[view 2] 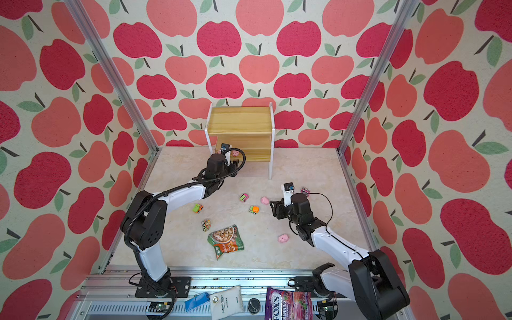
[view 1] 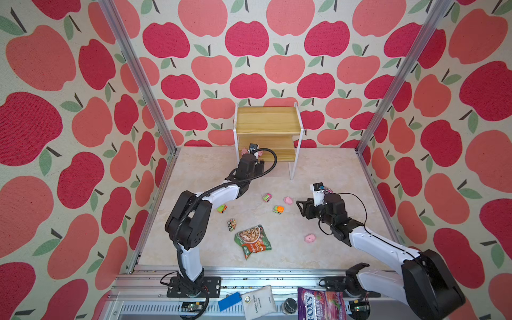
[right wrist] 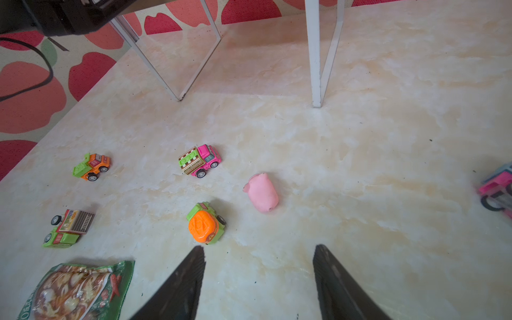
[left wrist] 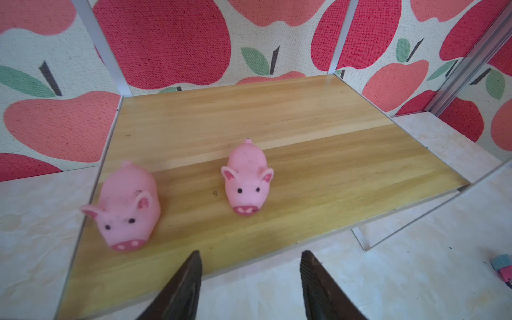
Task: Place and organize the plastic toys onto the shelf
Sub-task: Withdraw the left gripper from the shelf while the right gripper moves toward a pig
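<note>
Left gripper (left wrist: 250, 252), apparently clear of pigs (left wrist: 246, 180)

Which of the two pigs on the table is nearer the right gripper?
The pig beside the orange-topped truck, just ahead of the right gripper; the other pig lies alone, farther off behind it.

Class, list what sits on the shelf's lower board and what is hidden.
A pink pig and a second pig stand near the lower board's front edge, snouts outward. In both top views the upper board and left arm cover part of it.
</note>
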### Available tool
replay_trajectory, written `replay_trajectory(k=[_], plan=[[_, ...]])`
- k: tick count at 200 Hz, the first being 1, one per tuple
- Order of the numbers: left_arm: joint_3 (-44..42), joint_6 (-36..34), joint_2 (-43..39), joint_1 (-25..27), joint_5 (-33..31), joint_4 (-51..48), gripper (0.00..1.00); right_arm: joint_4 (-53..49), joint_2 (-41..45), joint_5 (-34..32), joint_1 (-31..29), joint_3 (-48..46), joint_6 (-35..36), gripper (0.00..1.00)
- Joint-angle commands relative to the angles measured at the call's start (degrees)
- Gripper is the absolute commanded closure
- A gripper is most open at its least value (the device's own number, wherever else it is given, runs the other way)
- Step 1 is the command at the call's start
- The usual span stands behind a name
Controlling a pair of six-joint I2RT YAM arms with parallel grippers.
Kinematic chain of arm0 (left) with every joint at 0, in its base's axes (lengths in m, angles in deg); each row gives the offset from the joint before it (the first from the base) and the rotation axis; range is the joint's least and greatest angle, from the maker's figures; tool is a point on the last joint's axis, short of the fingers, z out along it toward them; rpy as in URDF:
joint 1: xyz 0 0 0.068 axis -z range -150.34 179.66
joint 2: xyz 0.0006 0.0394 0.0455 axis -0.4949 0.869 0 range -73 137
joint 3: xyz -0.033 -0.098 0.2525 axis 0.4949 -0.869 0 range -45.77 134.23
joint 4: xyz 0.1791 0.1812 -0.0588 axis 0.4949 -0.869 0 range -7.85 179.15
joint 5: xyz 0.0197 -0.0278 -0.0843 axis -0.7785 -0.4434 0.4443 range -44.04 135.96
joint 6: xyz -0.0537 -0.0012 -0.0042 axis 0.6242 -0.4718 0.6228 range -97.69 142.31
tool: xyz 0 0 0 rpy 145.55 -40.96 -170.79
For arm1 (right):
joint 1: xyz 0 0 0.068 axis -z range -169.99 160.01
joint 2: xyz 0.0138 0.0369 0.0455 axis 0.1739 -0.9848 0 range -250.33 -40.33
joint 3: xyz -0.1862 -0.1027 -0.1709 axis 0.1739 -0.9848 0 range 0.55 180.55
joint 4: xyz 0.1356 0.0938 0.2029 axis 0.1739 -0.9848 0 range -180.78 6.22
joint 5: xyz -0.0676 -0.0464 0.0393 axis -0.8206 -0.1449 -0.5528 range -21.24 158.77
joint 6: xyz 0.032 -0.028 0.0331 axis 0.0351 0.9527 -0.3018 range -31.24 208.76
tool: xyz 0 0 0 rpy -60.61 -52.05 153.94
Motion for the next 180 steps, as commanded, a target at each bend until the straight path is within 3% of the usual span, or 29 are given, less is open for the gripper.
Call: replay_trajectory(k=[1, 38, 72, 112, 153, 180], plan=[[-3.2, -0.8, -4.5, 1.1, -1.8, 2.1, 0.37, 0.3, 0.8, 0.8, -0.6, 0.2, -0.8, 0.34], [-10.2, -0.8, -11.7, 3.4, -3.3, 1.9, 0.33, -0.5, 1.6, 0.1, -0.6, 0.1, -0.3, 0.34], [-16.0, 2.3, -21.2, 4.6, -5.6, -5.9, 0.29, -2.2, 1.6, -1.0, -0.6, 0.6, 0.4, 0.32], [-13.0, 9.9, -29.9, 4.2, -3.7, -31.4, 0.2, -4.7, -2.2, -2.1, -0.8, 2.5, 1.0, 0.32], [-1.4, 8.6, -33.8, 2.8, 1.1, -58.4, 0.09, -6.8, -7.7, -3.2, -2.1, 5.9, 1.9, 0.31], [2.0, 7.2, -35.9, -2.2, 6.5, -65.7, 0.08, -9.6, -10.5, -6.6, -4.2, 8.8, 2.9, 0.31]])
